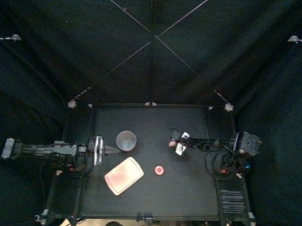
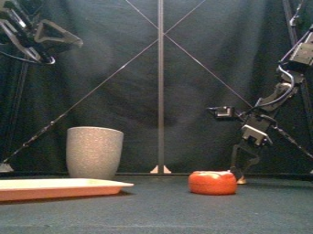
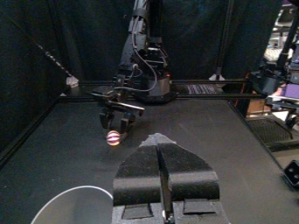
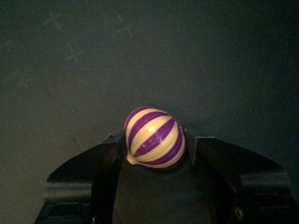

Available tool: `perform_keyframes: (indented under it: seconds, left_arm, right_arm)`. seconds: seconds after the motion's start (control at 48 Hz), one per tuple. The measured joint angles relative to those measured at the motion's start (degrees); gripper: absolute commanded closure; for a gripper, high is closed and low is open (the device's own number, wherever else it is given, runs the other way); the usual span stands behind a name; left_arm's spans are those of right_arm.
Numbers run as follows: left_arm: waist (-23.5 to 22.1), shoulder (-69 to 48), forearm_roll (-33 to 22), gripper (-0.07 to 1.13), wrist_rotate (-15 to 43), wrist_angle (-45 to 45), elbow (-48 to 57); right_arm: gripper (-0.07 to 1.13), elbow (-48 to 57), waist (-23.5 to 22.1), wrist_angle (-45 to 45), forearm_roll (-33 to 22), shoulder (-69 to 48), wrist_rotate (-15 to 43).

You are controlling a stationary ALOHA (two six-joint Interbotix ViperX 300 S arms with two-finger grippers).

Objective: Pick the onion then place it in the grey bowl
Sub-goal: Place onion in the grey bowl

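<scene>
Pinching onion: right gripper (image 2: 241,170) had its jaws closed on the purple-and-cream striped onion (image 4: 153,137), one jaw on each side.
Right arm: reached in from the 3 o'clock side with the elbow high and the wrist angled down toward 7 o'clock in the front view. The tips were low over the table (image 1: 177,199). Could not tell whether the onion cleared the surface.
Left arm: rested at the table's 9 o'clock edge. Left gripper (image 3: 160,142) was level, jaws pressed together on nothing.
Grey bowl (image 1: 126,139): upright, at 9 o'clock from the right gripper, well apart.
Red toy (image 1: 160,169): round, at 7 o'clock from the right gripper, near but not touching.
Pink tray (image 1: 123,178): flat, at 6 o'clock from the grey bowl.
</scene>
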Motion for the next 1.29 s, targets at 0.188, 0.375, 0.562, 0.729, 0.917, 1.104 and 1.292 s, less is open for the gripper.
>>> perform_keyframes:
  seconds: [0.188, 0.375, 0.562, 0.729, 0.917, 1.104, 1.292]
  left_arm:
    - [0.0, 0.0, 0.0, 0.94, 0.0, 0.0, 0.0]
    - [0.0, 0.0, 0.0, 0.94, 0.0, 0.0, 0.2]
    - [0.0, 0.0, 0.0, 0.94, 0.0, 0.0, 0.1]
    - [-0.1, 0.0, 0.0, 0.94, 0.0, 0.0, 0.4]
    - [0.3, 0.0, 0.0, 0.94, 0.0, 0.0, 0.7]
    - [1.0, 0.0, 0.1, 0.94, -0.1, 0.0, 0.8]
    - [1.5, 0.0, 0.0, 0.94, 0.0, 0.0, 0.9]
  right_arm:
    - [0.31, -0.5, 0.4, 1.2, 0.1, 0.0, 0.0]
    - [0.31, -2.7, 3.3, 3.1, 0.0, -1.3, 0.3]
    - [0.31, -8.3, 8.2, 3.6, 0.1, -5.0, 0.0]
    - [0.31, -15.2, 11.6, 2.8, -0.1, -6.0, 0.0]
    - [0.31, -23.6, 12.9, -1.5, -1.1, -1.7, -0.1]
    - [0.31, -31.3, 12.8, -4.8, -2.1, 7.6, -0.2]
    - [0.29, -39.7, 12.2, -5.0, -2.8, 15.9, -0.1]
